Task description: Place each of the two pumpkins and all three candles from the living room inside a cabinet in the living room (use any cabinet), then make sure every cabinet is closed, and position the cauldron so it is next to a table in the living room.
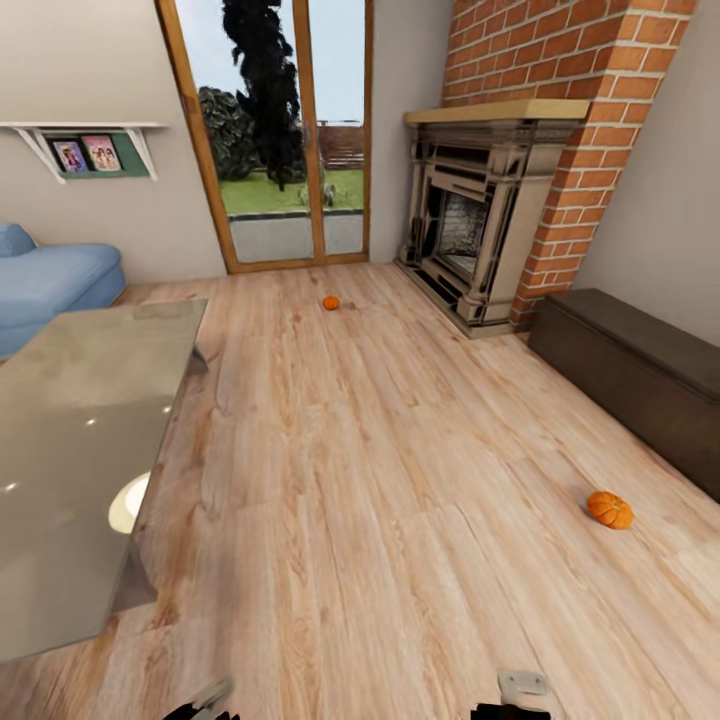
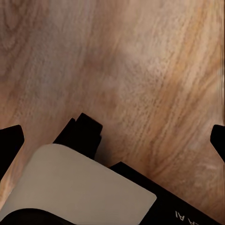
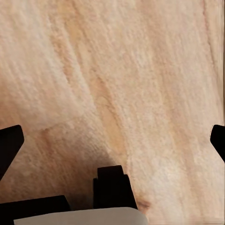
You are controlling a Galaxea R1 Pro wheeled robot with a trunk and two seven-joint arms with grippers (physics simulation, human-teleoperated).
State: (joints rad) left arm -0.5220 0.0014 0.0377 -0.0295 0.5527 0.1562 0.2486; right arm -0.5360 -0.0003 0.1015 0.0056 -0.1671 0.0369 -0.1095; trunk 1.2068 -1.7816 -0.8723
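Lying apart on wide bare floor (image 1: 380, 480), one pumpkin (image 1: 610, 510) is near the cabinet (image 1: 640, 380), the other pumpkin (image 1: 331, 302) beside the fireplace (image 1: 480, 220); both grippers' jaws are spread.

To my left I see a glass table (image 1: 90, 420) and blue sofa (image 1: 50, 280); ahead, a glazed door (image 1: 275, 130) and ornate fireplace (image 1: 480, 220).

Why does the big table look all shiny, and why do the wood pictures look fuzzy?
Head view: the glass table mirrors small bright light spots, and the nearer pumpkin casts a soft shadow on the floor. Both wrist views: the plank grain is smeared and soft because the cameras sit close above it.
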